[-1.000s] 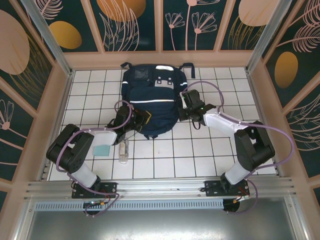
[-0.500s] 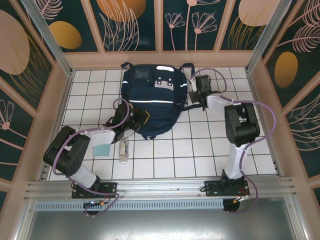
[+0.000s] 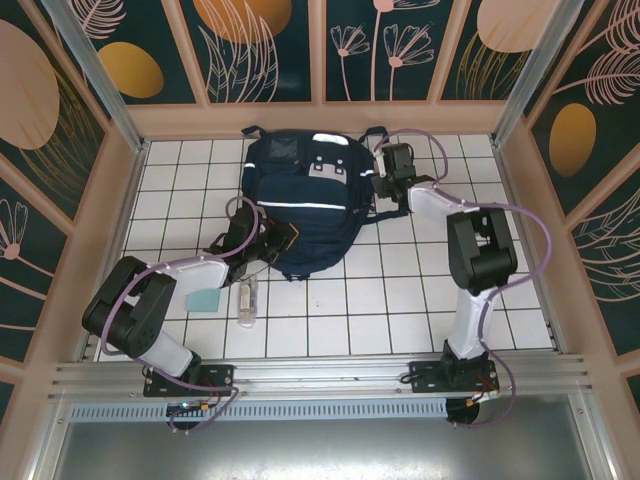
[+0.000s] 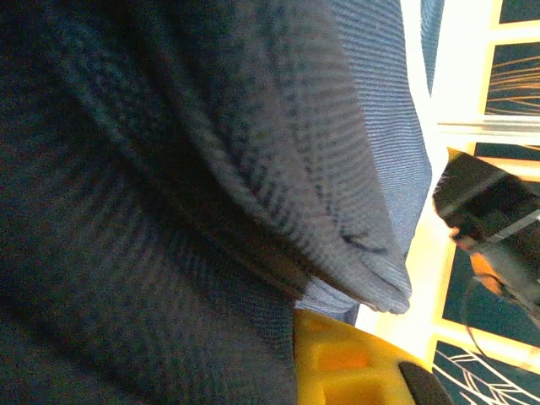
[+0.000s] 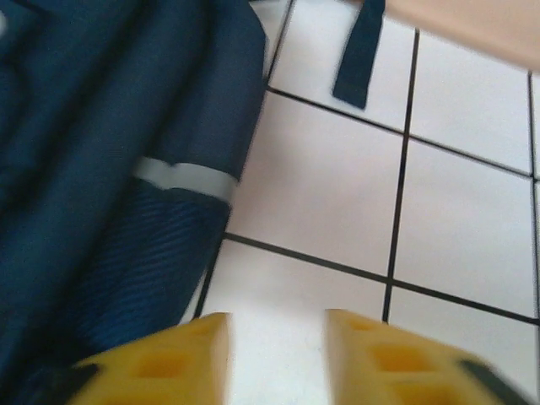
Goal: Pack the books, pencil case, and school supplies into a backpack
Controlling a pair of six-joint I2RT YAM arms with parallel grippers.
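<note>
Nearest to my bases, on the white tiled table (image 3: 330, 310), lie two school supplies not yet packed: a small pale-teal card (image 3: 203, 300) and, just beside it, a small clear tube-like packet (image 3: 247, 301). Both sit just behind my left gripper (image 3: 277, 240), on its base side.

That gripper is pressed into the near left edge of the large navy-blue fabric backpack (image 3: 305, 195). From the wrist, a fold of blue weave (image 4: 253, 169) drapes over one yellow finger (image 4: 337, 363). It is pinching the cloth, the jaws nearly closed.

Further out, my right gripper (image 3: 386, 183) sits at the bag's far right side. Its yellow fingers are spread with bare tile between them (image 5: 278, 354). The bag's side panel with a grey-white stripe (image 5: 181, 177) is just to their left, and a loose dark strap end (image 5: 359, 59) lies ahead.

I judge the step to be readying the bag for the last supplies. To do it well, I should shift the right fingers left onto the bag's edge, avoid the strap, and lift gently against the left hold.
</note>
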